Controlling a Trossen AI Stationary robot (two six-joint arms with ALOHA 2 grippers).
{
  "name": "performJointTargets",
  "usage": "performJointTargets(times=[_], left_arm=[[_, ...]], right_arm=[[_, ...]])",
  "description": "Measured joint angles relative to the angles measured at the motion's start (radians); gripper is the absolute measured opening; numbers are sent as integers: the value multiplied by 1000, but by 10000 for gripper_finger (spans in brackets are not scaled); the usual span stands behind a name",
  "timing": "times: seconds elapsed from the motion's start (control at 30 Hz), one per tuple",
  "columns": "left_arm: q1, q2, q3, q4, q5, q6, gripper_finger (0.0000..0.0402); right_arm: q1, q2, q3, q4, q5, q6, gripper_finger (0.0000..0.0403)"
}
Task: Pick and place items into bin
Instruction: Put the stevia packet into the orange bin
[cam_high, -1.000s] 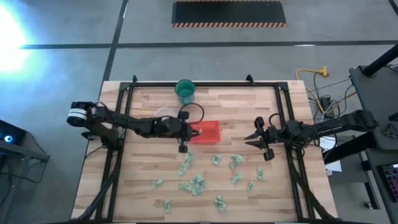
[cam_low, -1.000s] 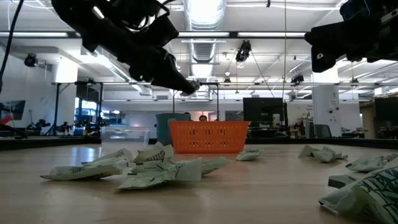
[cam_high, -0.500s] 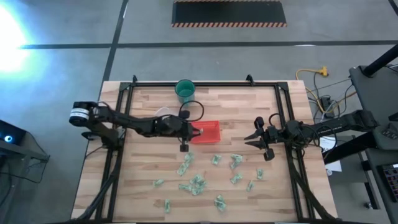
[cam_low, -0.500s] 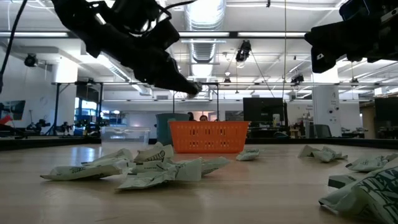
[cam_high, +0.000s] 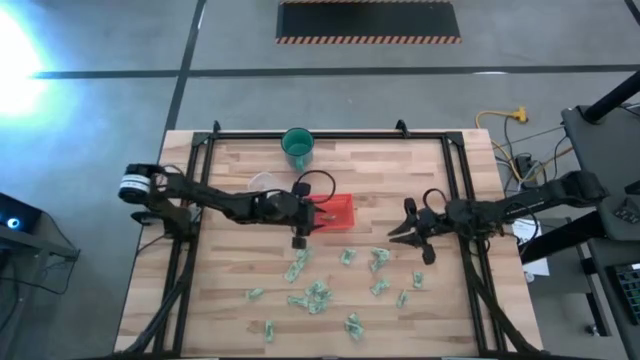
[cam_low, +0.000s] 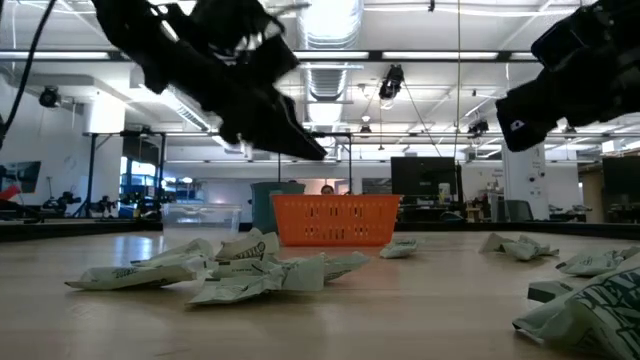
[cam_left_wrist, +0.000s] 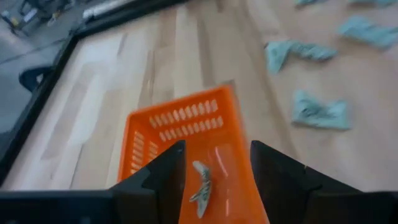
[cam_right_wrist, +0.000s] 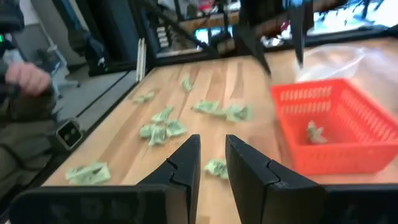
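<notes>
The left gripper (cam_left_wrist: 211, 165) is held open above the bin (cam_high: 332, 212), one piece (cam_left_wrist: 201, 183) lying inside. The remaining pieces (cam_high: 312, 294) are scattered on the wooden table (cam_high: 230, 280) below the bin; the right gripper's fingers are narrowly parted and empty.

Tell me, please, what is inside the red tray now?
Inside the red tray lies one pale-green crumpled wrapper, also visible between the left gripper jaws, which stand open above it. The near wall and the jaws hide part of the floor.
</notes>
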Motion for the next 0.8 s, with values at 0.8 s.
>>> performJointTargets(times=[0.8], left_arm=[[-698, -474, -57, -492, -398, -258, 162]], right_arm=[[164, 732, 653, -558, 212, -108, 68]])
